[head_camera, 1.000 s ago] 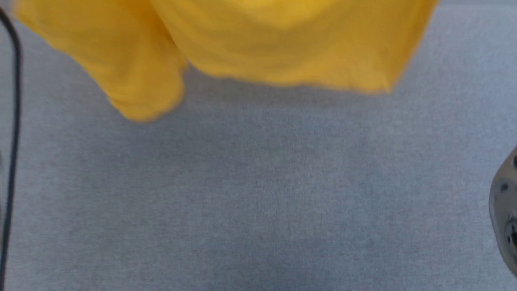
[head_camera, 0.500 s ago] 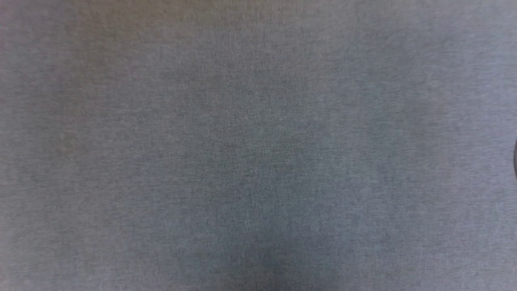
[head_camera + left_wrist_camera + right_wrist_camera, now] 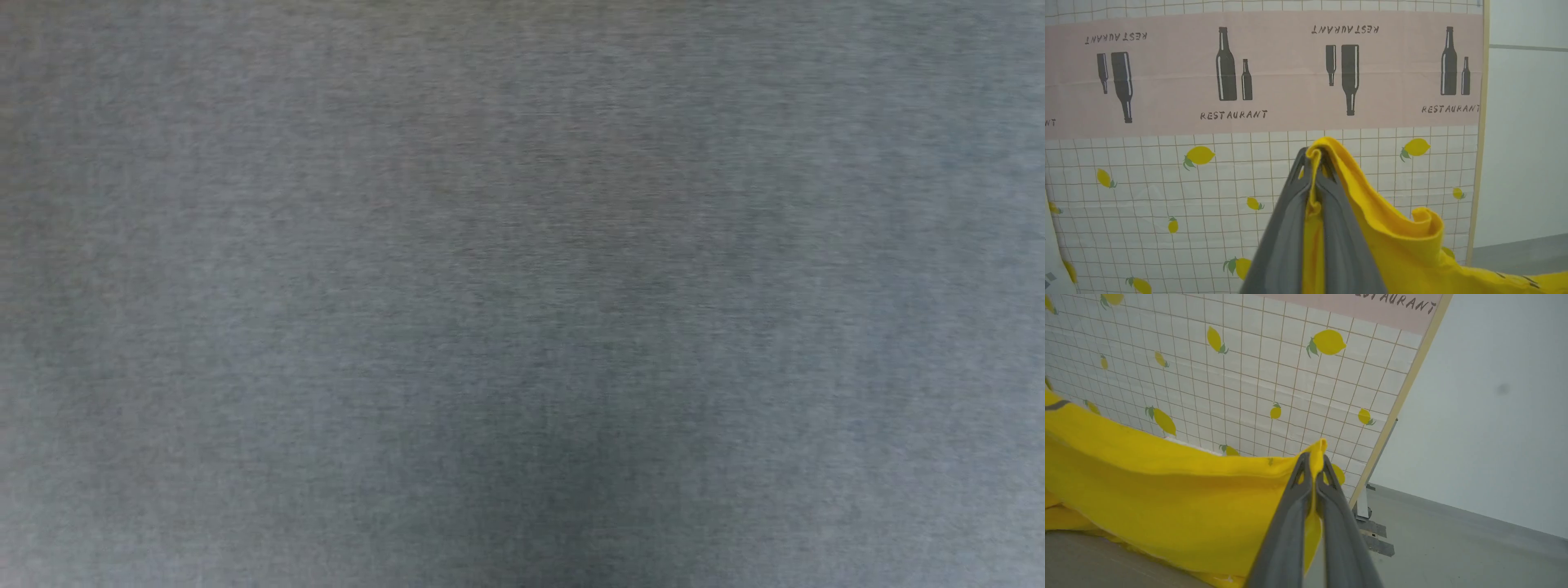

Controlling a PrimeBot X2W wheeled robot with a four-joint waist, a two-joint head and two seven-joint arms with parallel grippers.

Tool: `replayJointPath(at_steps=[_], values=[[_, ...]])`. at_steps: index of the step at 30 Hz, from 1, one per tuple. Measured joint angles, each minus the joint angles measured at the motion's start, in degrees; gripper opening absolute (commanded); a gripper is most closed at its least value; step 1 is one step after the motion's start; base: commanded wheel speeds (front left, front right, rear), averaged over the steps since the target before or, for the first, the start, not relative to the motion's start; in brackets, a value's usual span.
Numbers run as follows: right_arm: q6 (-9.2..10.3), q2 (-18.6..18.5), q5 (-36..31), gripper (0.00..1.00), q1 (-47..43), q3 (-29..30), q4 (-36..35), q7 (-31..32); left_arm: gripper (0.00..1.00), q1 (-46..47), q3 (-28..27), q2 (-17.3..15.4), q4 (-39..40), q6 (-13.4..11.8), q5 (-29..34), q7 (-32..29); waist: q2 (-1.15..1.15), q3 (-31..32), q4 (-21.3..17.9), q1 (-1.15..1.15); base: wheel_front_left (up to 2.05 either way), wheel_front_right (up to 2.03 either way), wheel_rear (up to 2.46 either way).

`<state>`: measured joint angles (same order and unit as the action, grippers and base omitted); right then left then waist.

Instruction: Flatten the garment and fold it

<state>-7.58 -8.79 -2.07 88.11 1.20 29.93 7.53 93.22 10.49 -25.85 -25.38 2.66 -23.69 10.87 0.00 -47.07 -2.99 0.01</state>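
Left wrist view: the left hand (image 3: 1315, 161) is clamped tight on a rolled edge of the garment (image 3: 1396, 245). A yellow fold pokes past the tips at 12 o'clock, and the cloth drapes away toward 4 o'clock, where thin black print lines show. Right wrist view: the right hand (image 3: 1313, 461) is likewise pinched on a hem corner, the garment stretching off toward 9 o'clock, its lower edge meeting the tabletop (image 3: 1106, 559) at 7 o'clock. Head view gives blurred grey tabletop, shaded darker at 6 o'clock. Beyond the cloth stands a lemon-print screen (image 3: 1208, 183). Its pink bottle band shows from the left wrist; its wooden edge, foot (image 3: 1363, 508) and open floor (image 3: 1453, 547) at 4 o'clock show from the right. Farthest back is a pale wall (image 3: 1494, 396).
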Motion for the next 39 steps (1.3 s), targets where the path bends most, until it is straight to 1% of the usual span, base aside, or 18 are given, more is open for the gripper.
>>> replayJointPath(at_steps=[4, 6, 8, 10, 13, 17, 20, 23, 28, 30, 33, 35, 39], values=[[-0.01, -3.1, 6.1, 0.0, -5.7, -3.2, -4.5, 0.0, 0.0, -8.6, -0.6, -2.1, 6.6, 0.6, -1.2, -0.9, 0.0, 0.7, 1.2, 0.0, 0.0, 0.0, 0.0], [0.0, -5.2, 10.0, 0.0, -10.9, -4.4, -9.5, 1.0, 0.0, -15.6, -1.6, -3.2, 12.4, 0.5, -3.5, -2.6, 0.0, 1.9, 1.7, 0.0, 0.0, 0.0, 0.0], [0.0, -7.2, 13.0, 0.0, -16.2, -4.6, -14.6, 2.6, 0.0, -22.2, -2.6, -4.0, 17.6, -0.2, -4.6, -3.9, 0.0, 3.2, 2.0, -0.01, 0.0, 0.0, 0.0], [0.0, -9.0, 15.4, 0.0, -22.7, -4.0, -20.8, 4.6, 0.0, -30.2, -3.6, -4.8, 24.4, -1.8, -6.0, -5.5, 0.0, 4.8, 2.3, -0.01, 0.0, 0.0, 0.0], [0.0, -10.3, 17.9, 0.0, -32.6, -1.4, -29.5, 7.9, 0.0, -41.6, -4.5, -5.4, 33.4, -4.4, -7.0, -8.0, 0.0, 7.1, 2.7, -0.02, 0.0, 0.0, 0.0], [0.0, -10.0, 19.5, 0.0, -45.4, 2.0, -38.5, 11.0, 0.0, -55.5, -4.6, -5.4, 42.9, -7.7, -7.1, -10.3, 0.0, 9.9, 3.3, -0.02, 0.0, 0.0, 0.0], [0.0, -8.4, 19.7, 0.0, -54.8, 4.4, -43.7, 12.2, 0.0, -66.1, -4.0, -5.5, 47.9, -10.1, -6.9, -12.1, 0.0, 12.3, 3.7, -0.02, 0.0, 0.0, 0.0], [0.0, -6.6, 19.7, 0.0, -62.4, 5.5, -47.1, 12.5, 0.0, -75.7, -2.7, -5.7, 49.8, -11.7, -6.9, -14.8, 0.0, 14.4, 4.0, -0.02, 0.0, 0.0, 0.0], [0.0, -4.0, 19.8, 0.0, -73.3, 6.8, -48.8, 12.4, 0.0, -89.5, 1.8, -6.6, 49.5, -13.1, -7.8, -21.7, 0.0, 17.7, 4.3, -0.02, 0.0, 0.0, 0.0], [0.0, -3.2, 19.8, 0.0, -77.3, 7.2, -48.6, 12.2, 0.0, -93.3, 4.6, -8.0, 47.9, -12.7, -7.9, -25.1, 0.0, 19.0, 4.4, -0.02, 0.0, 0.0, 0.0], [0.0, -3.1, 19.7, 0.0, -83.2, 7.6, -47.2, 12.1, 0.0, -97.2, 8.4, -8.2, 44.8, -11.6, -10.7, -30.0, 0.0, 20.9, 4.7, -0.02, 0.0, 0.0, 0.0], [0.0, -2.9, 19.6, 0.0, -86.4, 7.6, -46.1, 12.0, 0.0, -98.7, 10.3, -8.8, 43.4, -10.8, -11.3, -32.8, 0.0, 22.1, 4.9, -0.02, 0.0, 0.0, 0.0], [0.0, -1.7, 18.7, 0.0, -92.3, 8.2, -43.7, 11.1, 0.0, -100.4, 11.7, -8.4, 41.9, -10.3, -15.1, -36.1, 0.0, 24.4, 5.2, -0.02, 0.0, 0.0, 0.0]])
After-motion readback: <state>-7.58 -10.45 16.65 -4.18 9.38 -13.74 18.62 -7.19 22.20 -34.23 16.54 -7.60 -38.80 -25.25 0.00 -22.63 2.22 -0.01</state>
